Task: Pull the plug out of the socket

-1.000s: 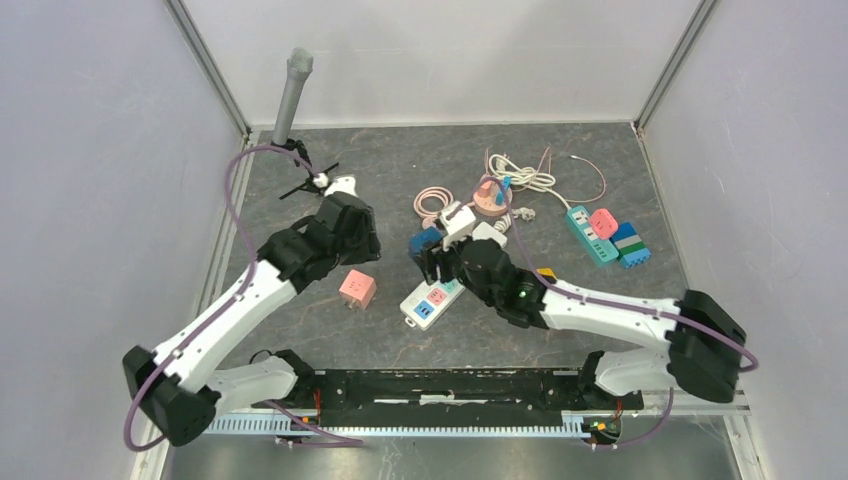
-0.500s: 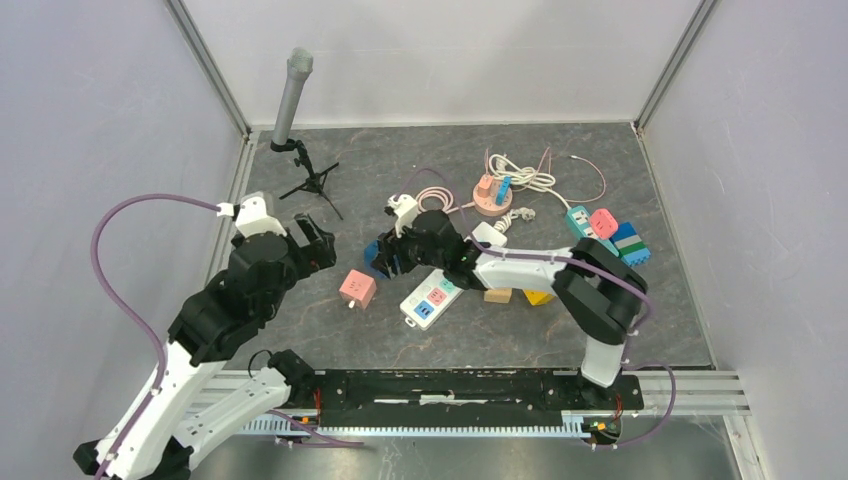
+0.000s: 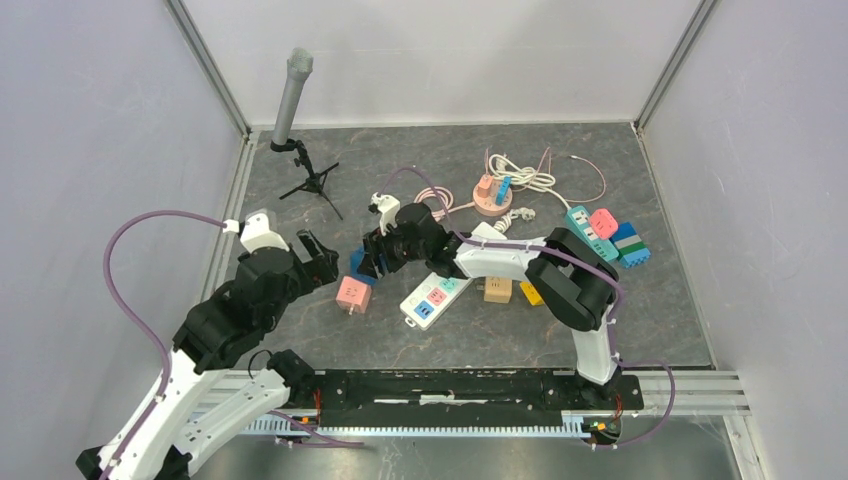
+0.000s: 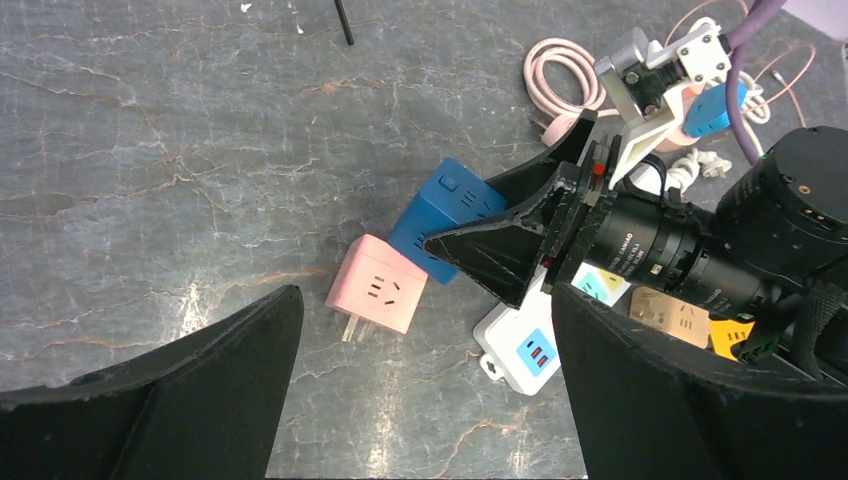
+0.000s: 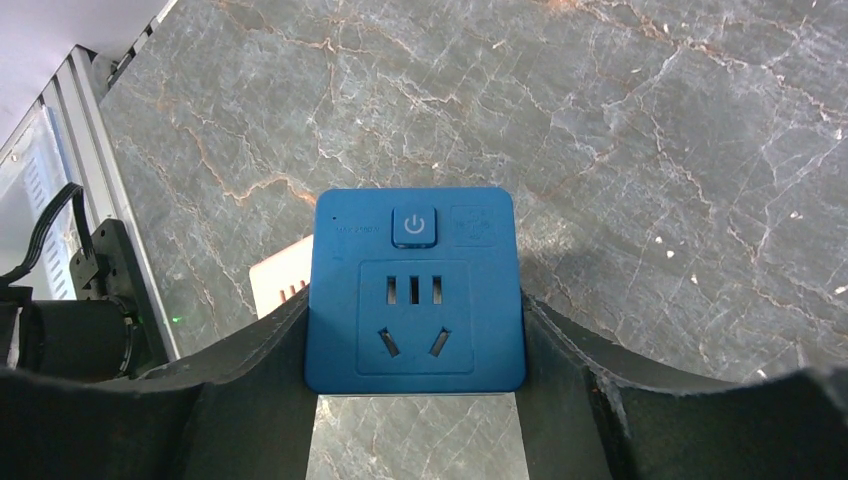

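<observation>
Pulled back now, my left fingers point(image 4: 200, 390) gape empty, leaving the pink plug point(image 4: 375, 297) loose on the table point(image 4: 150, 150). My right fingers point(image 5: 250, 400) clamp the blue socket point(image 5: 413, 290) just beside it, keeping it steady.

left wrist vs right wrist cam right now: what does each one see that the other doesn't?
Left wrist only: the pink plug cube's prongs, the white power strip, the coiled pink cable.
Right wrist only: the rail at the table edge.
Both: the blue socket cube clamped in the right gripper, the pink plug cube next to it, the marble table.
</observation>
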{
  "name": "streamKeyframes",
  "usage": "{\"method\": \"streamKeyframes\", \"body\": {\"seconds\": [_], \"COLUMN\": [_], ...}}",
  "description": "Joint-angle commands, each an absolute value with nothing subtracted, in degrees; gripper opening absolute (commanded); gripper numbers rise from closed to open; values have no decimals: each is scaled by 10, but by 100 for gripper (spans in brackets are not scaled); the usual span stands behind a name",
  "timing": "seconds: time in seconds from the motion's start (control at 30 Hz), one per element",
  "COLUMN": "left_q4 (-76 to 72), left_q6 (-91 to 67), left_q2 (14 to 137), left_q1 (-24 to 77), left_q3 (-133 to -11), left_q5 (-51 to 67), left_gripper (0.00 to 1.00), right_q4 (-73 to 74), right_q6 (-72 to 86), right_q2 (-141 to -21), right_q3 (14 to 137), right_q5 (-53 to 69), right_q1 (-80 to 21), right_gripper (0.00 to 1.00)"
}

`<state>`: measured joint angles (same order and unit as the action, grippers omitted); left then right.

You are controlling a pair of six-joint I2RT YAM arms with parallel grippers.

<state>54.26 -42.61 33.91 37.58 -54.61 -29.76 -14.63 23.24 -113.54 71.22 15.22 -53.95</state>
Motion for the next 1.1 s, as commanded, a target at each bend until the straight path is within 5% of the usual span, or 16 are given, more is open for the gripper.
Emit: {"method": "streamKeyframes", "body": {"seconds": [0.0,0.23,0.57,0.87,1.07], "left_q4": [542,546,546,523,449], "left_q6": [-455,-458,-455,-434,-384], "left_q2": [327,321,330,320,333], "left_q1": [374,374,374,374,374], "left_q3": [-543,-536,-533,-533,-532], "left_q5": [-299,-300,-301,-288,-200], "left_gripper": [100,100,100,100,100], "right_q4": [-109,-66,-14,-13,72], "right_q6": [253,282,302,258,218], "right_q2": [-1141,-1146,-1179,-1087,-1003], "right_q3": [748,777,811,803,778], "right_q5": [147,116,95,69,-53], "right_q1": [-538,-527,-520,-508,-474], "right_gripper": [69,83,81,84,85]}}
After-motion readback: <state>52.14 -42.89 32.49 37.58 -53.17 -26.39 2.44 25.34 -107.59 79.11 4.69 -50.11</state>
